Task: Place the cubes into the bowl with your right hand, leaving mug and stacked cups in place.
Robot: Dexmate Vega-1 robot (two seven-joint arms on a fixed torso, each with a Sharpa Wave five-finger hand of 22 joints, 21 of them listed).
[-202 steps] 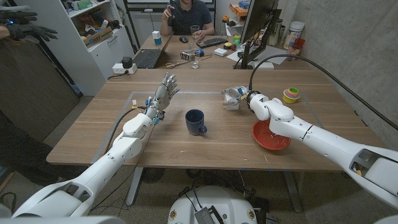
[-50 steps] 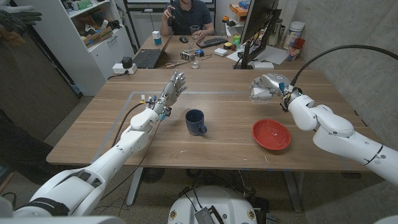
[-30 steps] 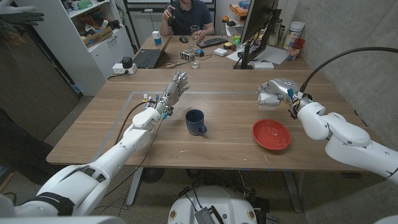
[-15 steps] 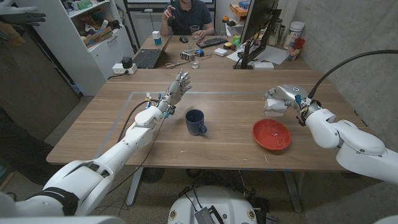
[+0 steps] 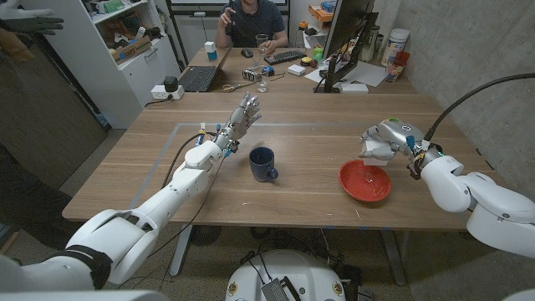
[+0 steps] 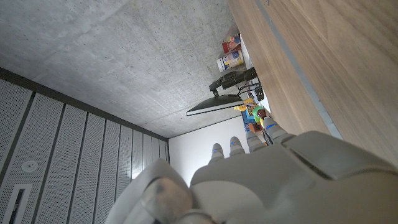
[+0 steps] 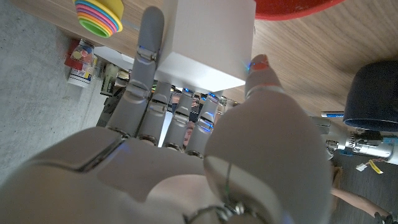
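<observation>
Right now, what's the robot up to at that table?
The right hand holds a white cube and hangs just past the far rim of the red bowl, so the cube is not yet in. The left hand is raised off the table with fingers spread, holding nothing. The dark blue mug stands mid-table, and the stacked cups show in the right wrist view. A person sits at the desk behind.

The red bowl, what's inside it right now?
The bowl looks empty. The right hand holds a white cube over its far rim, covering that edge.
</observation>
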